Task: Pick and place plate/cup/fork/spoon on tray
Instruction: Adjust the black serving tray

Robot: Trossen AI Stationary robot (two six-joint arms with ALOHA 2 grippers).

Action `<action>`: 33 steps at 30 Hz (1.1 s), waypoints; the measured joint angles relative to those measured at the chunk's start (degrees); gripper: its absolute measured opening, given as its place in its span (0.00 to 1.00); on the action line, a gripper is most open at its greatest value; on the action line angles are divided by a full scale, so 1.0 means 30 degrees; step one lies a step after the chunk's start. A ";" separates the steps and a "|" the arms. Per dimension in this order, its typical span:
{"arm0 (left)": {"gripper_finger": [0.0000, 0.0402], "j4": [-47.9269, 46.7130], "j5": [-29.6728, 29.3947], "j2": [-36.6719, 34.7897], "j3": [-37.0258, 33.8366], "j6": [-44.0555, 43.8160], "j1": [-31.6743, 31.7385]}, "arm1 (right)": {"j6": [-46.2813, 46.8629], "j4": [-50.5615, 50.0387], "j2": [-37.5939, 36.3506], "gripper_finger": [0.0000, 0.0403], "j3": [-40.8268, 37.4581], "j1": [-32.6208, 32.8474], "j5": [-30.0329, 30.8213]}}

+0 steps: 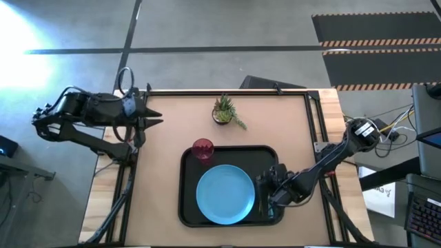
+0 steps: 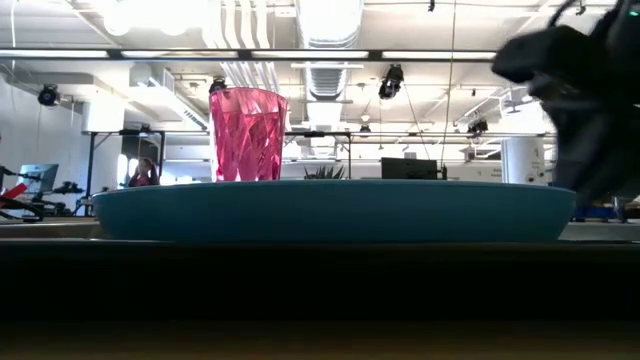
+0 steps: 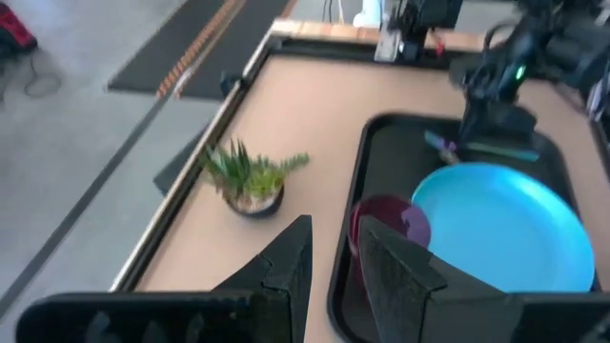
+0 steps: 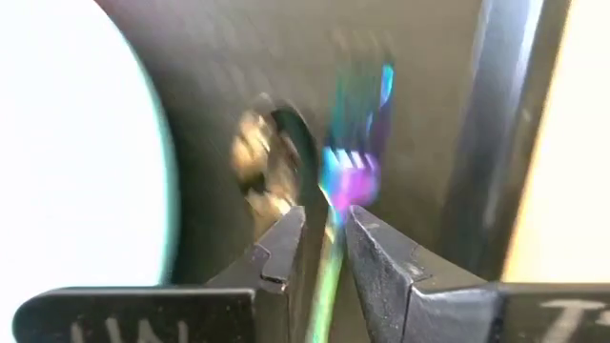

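Tray interior: the plate [image 1: 225, 193] fills most of the tray [image 1: 187, 207], leaving only narrow strips.
Far-left tray corner: blocked by the upright cup [image 1: 202, 149].
Right strip of tray: occupied by the right gripper [image 1: 274, 195], the fork [image 4: 355, 171] and the spoon [image 4: 272, 162].
Far table edge: small potted plant [image 1: 224, 111] stands there.
Left table side: open tabletop [image 1: 162, 145]; left gripper [image 1: 153, 118] waits at its edge.

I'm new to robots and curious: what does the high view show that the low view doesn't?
Only the high view shows the tray and the left gripper parked at the table's far left corner. Only the low view shows the room's ceiling and lights. Both show the cup, the plate and the right arm by the plate.
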 joint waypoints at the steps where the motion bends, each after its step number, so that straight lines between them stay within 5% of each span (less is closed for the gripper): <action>1: 0.18 -0.0303 -0.0007 0.0020 -0.0109 -0.0311 -0.0004 | -0.0536 -0.0078 -0.0179 0.16 0.0000 -0.0126 0.0729; 5: 0.18 -0.0941 -0.0352 0.0001 -0.0928 -0.1220 0.0003 | -0.2623 -0.0118 -0.1020 0.11 0.0000 -0.0932 0.3239; 10: 0.18 -0.1032 -0.1529 -0.0254 -0.2488 -0.1775 0.0000 | -0.6107 -0.0151 -0.1726 0.03 -0.0117 -0.2667 0.3218; 21: 0.18 -0.1050 -0.2710 -0.0573 -0.5873 -0.3787 0.0003 | -1.2831 0.0923 -0.1779 0.02 -0.0944 -0.7406 -0.1262; 33: 0.18 -0.0212 -0.2744 -0.1443 -0.5597 -0.3815 0.0003 | -1.7548 0.8033 -0.1633 0.02 -0.4024 -1.1245 -0.3364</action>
